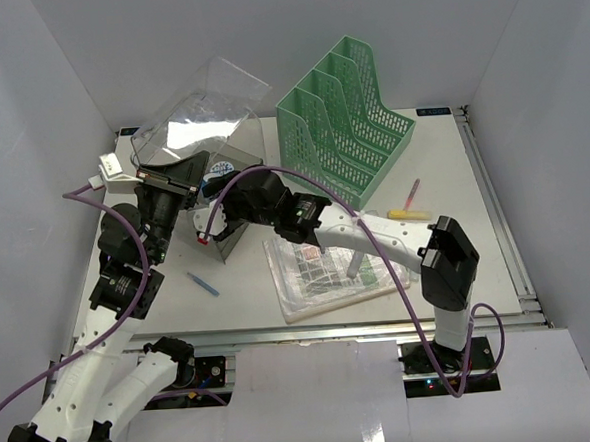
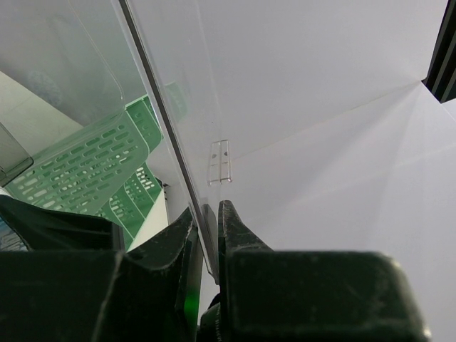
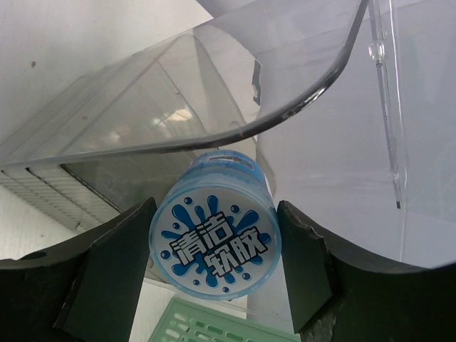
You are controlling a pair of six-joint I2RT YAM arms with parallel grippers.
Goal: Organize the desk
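Observation:
On the white desk (image 1: 452, 171), a clear plastic box (image 1: 208, 111) stands at the back left with its lid tilted up. My left gripper (image 1: 166, 187) is shut on the lid's thin clear edge (image 2: 168, 135), which runs between its fingertips (image 2: 206, 214). My right gripper (image 3: 216, 210) reaches in from the right and is shut on a round blue jar (image 3: 216, 242) with a splash label. The jar hangs just under the lid's curved rim (image 3: 306, 100), at the box's opening. In the top view the right gripper (image 1: 223, 190) is over the box.
A green slotted file rack (image 1: 344, 113) stands to the right of the box. A plastic-wrapped flat pack (image 1: 328, 269) lies mid-desk under the right arm. A blue pen (image 1: 203, 284), a pink pen (image 1: 412, 193) and a yellow marker (image 1: 408, 215) lie loose. White walls close in the sides.

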